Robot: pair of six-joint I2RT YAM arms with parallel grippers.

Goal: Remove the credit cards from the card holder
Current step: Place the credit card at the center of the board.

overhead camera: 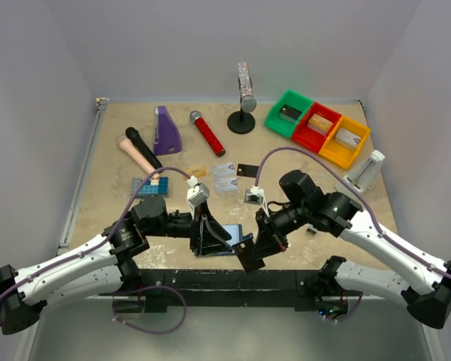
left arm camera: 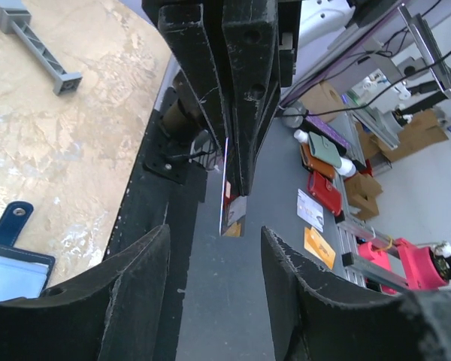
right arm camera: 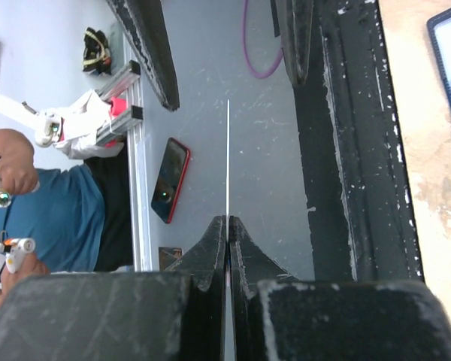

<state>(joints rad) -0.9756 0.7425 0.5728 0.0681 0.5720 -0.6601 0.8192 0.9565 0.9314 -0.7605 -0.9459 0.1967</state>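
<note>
— Firstly, main hazard to the credit card [right arm camera: 228, 150] in hand?

— Slippage. Found it pinched by one end only, showing edge-on as a thin pale line beyond the right claw [right arm camera: 228, 219], with both pads pressed tight on it. Judged thin and slick, easily twisted or let go on any jolt.

— Consequence of a slip?

— Loss off the worktop [overhead camera: 109, 180]. Noted grey floor [left arm camera: 233, 301] behind the card in both wrist views, yet held over the worktop's near edge, by the black rail [overhead camera: 233, 278]. Only the edge below to catch it.

— Second hazard?

— Collision. Found the left claw [left arm camera: 214, 241] spread wide, pinching nothing, pointed at the right claw with the card just ahead of its gap. Judged a poorly aimed approach or closing able to knock the card loose or bend it.

— Position of the card holder [left arm camera: 11, 274]?

— Located lying open on the worktop, pale inside up, snap tab [left arm camera: 13, 218] showing, near the rail and off to one side of both claws. Touched by neither. Judged free to slide at any further pull. Unable to tell what sits in its pockets.

— Others of the set?

— Logged lying flat farther out: orange-gold card [overhead camera: 198, 172], pale cards [overhead camera: 224, 169], black card [overhead camera: 247, 170], all well apart from both claws.
</note>
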